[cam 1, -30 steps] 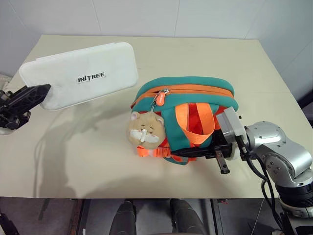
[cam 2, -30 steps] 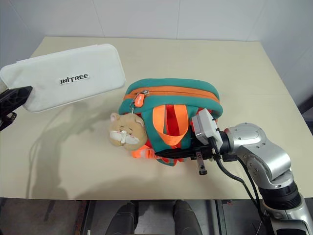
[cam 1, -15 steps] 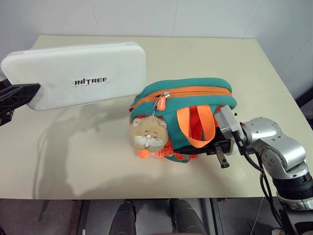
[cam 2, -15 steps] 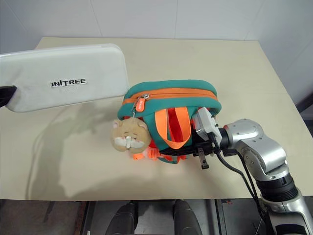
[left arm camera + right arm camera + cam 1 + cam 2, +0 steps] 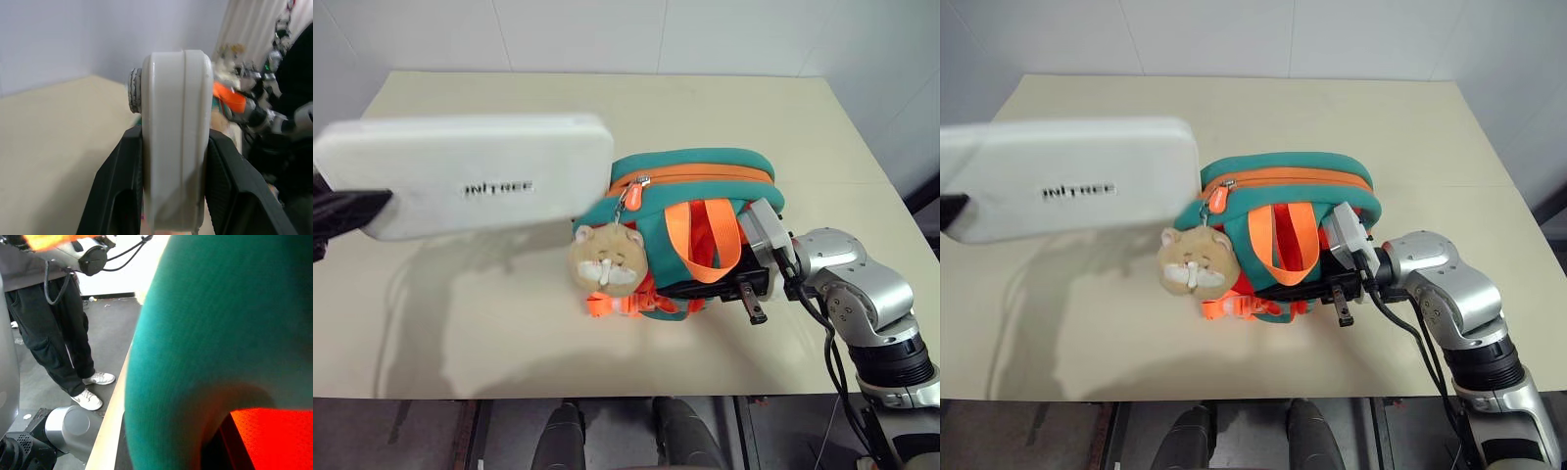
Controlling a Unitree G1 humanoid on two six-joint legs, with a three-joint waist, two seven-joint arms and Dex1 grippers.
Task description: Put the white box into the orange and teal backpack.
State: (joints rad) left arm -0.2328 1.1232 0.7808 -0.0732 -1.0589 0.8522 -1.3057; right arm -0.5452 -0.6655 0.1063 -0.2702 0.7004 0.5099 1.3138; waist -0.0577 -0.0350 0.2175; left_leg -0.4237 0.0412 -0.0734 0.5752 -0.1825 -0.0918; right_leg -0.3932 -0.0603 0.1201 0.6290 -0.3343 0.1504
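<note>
— Left gripper (image 5: 173, 196) first: what's it got?

— Its two black fingers (image 5: 120, 191) are pressed against both flat faces of the white box (image 5: 475, 174), clamped on one short end. The box hangs in the air above the left part of the table (image 5: 783, 127), upright on its long edge with its lettering facing the robot, and its far end reaches over to the orange and teal backpack (image 5: 700, 196), right above the zip end.

— And the backpack itself?

— Sitting on the table near the front edge. Teal top with an orange zip band, the zip looking closed, with an orange puller dangling at the left end. Orange straps loop down the near face, and a tan plush toy (image 5: 605, 262) hangs from the zip puller, resting on the tabletop.

— The right gripper (image 5: 744, 289)?

— Tucked in at the backpack's right side, low, among the straps. Its fingers look drawn together, right against the fabric, but whether they're pinching any of it, I cannot tell from here.

— Anyone else about?

— A person (image 5: 58, 333) in dark trousers and white shoes stands on the floor beyond the table edge.
</note>
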